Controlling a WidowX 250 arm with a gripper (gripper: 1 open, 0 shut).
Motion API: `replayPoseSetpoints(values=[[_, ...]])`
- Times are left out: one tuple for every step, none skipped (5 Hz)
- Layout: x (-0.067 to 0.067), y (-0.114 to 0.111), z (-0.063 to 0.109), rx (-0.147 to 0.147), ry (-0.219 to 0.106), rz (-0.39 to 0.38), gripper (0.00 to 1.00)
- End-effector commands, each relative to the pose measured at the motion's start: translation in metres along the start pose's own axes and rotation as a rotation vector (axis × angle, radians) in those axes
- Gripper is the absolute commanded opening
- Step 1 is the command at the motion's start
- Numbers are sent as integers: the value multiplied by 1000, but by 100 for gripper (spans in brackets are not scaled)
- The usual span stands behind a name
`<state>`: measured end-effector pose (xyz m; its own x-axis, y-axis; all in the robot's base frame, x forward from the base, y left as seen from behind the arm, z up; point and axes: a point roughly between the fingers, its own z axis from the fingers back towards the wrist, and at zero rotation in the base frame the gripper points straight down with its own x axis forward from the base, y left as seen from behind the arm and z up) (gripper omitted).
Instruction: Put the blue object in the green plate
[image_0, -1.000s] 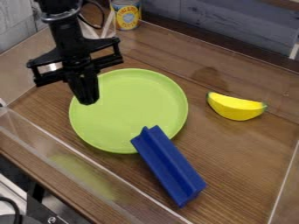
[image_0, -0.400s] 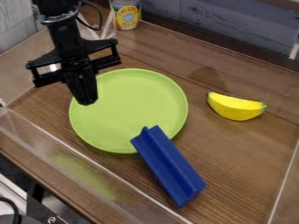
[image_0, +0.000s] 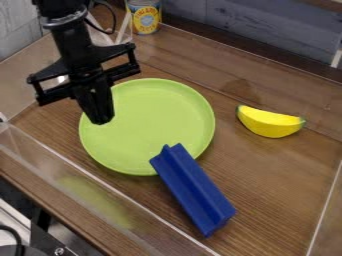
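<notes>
The blue object (image_0: 191, 188), a long deep-blue block, lies on the wooden table at the front, one end just touching the near rim of the green plate (image_0: 160, 125). The lime-green plate holds nothing. My black gripper (image_0: 96, 114) hangs over the plate's left part, pointing down, its fingers shut with nothing between them. It is well apart from the blue block, to the block's upper left.
A yellow banana-shaped object (image_0: 270, 121) rests on the table right of the plate. A yellow-labelled container (image_0: 144, 18) stands at the back. A clear plastic wall (image_0: 80, 185) borders the table's front and left.
The gripper has shifted slightly left and down over the plate's left part. The block and the plate have not moved.
</notes>
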<state>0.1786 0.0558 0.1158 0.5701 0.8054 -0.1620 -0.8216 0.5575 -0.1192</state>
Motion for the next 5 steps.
replayPoseSetpoints(values=[[-11, -5, 6, -24, -7, -5, 0], [-19, -10, 5, -31, 7, 2, 0], [-28, -16, 5, -38, 22, 7, 0], [-37, -22, 5, -45, 29, 11, 0], [-47, -29, 3, -54, 36, 16, 0]])
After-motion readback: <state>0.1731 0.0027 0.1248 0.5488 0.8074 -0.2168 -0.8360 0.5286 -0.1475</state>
